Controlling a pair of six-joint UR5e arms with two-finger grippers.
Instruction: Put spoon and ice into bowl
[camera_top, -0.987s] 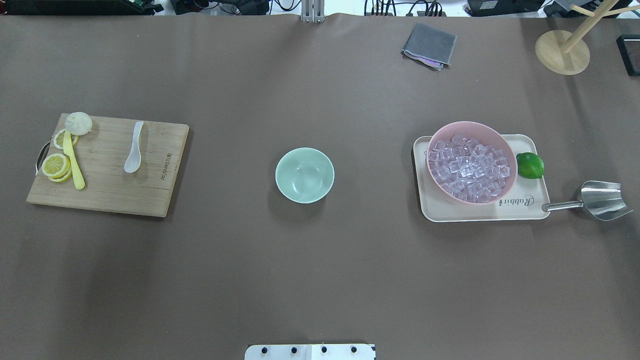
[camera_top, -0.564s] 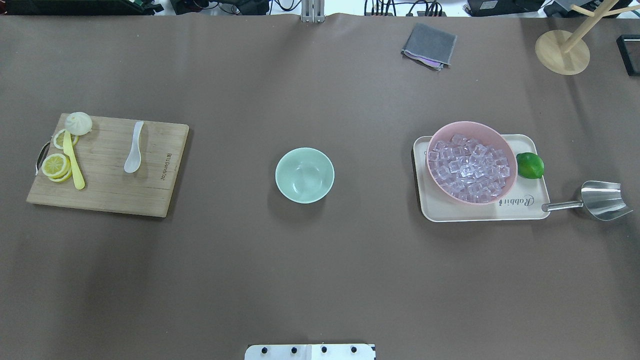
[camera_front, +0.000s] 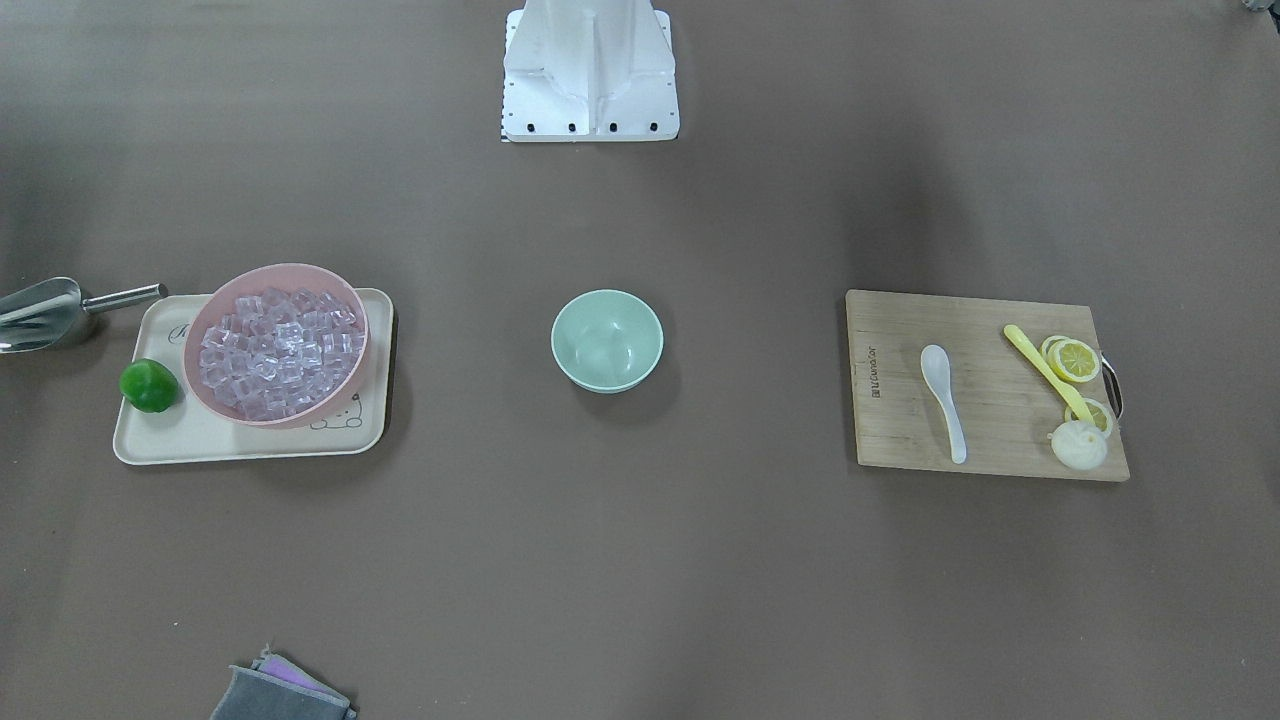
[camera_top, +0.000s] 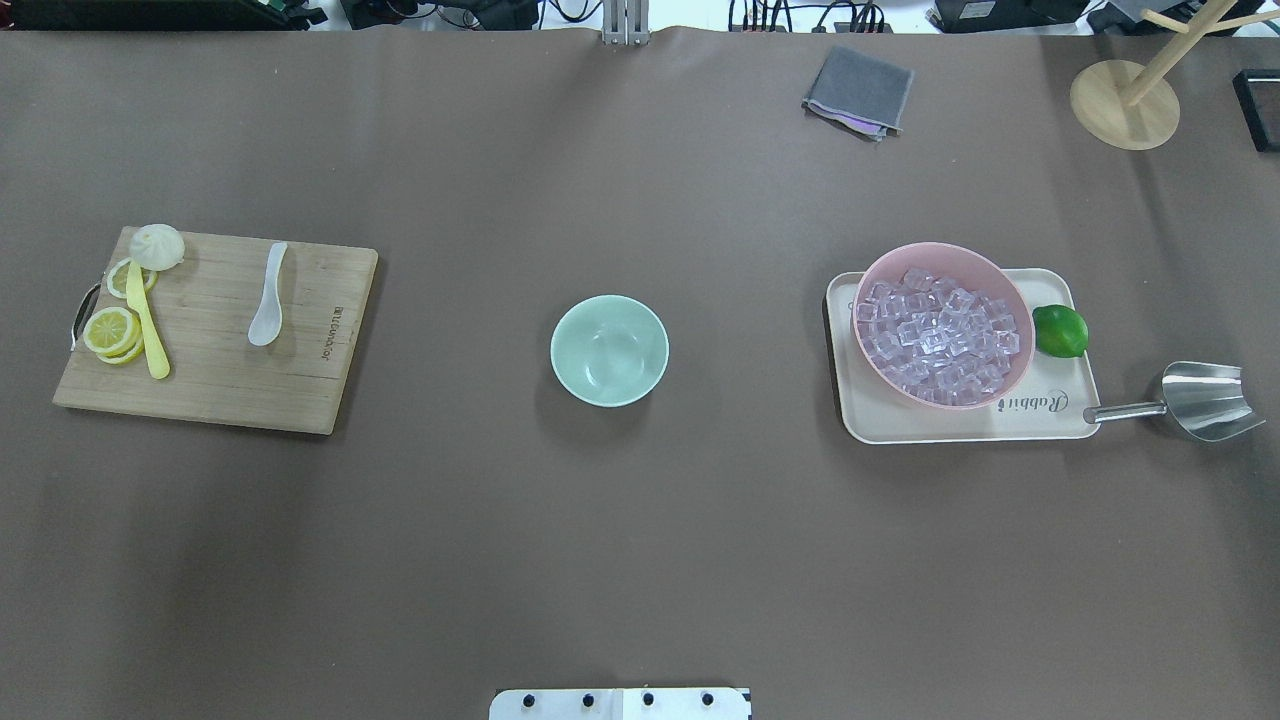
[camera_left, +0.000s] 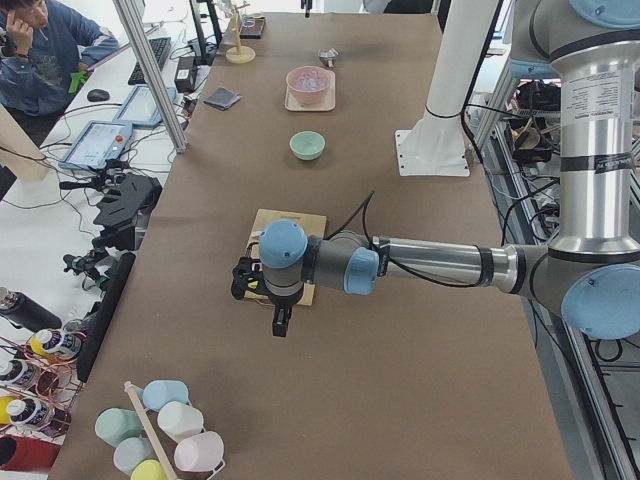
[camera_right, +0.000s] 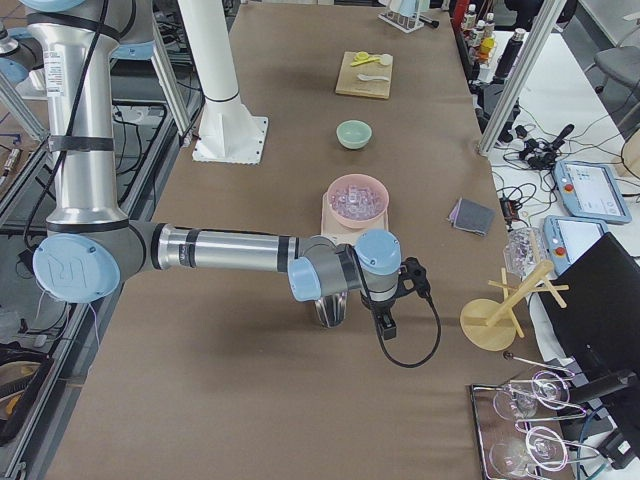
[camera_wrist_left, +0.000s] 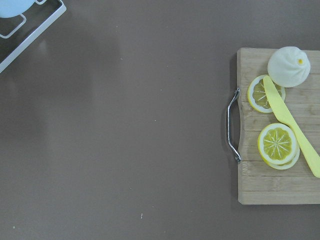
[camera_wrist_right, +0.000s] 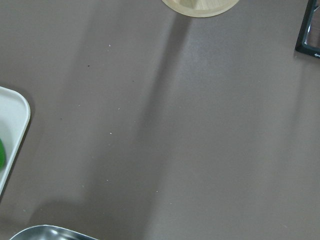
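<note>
The white spoon (camera_top: 267, 296) lies on a wooden cutting board (camera_top: 220, 385) at the table's left; it also shows in the front view (camera_front: 944, 400). The mint-green bowl (camera_top: 609, 350) stands empty at the table's middle. The ice (camera_top: 940, 335) fills a pink bowl (camera_top: 1018, 300) on a cream tray at the right. My left gripper (camera_left: 281, 324) shows only in the exterior left view, above the table beyond the board's outer end. My right gripper (camera_right: 388, 326) shows only in the exterior right view, near the steel scoop. I cannot tell whether either is open or shut.
A steel scoop (camera_top: 1205, 400) lies right of the cream tray (camera_top: 960, 428), with a lime (camera_top: 1060, 331) on the tray. A yellow knife (camera_top: 148, 330), lemon slices (camera_top: 108, 330) and a bun (camera_top: 158, 246) share the board. A grey cloth (camera_top: 858, 92) and wooden stand (camera_top: 1124, 104) sit at the far edge.
</note>
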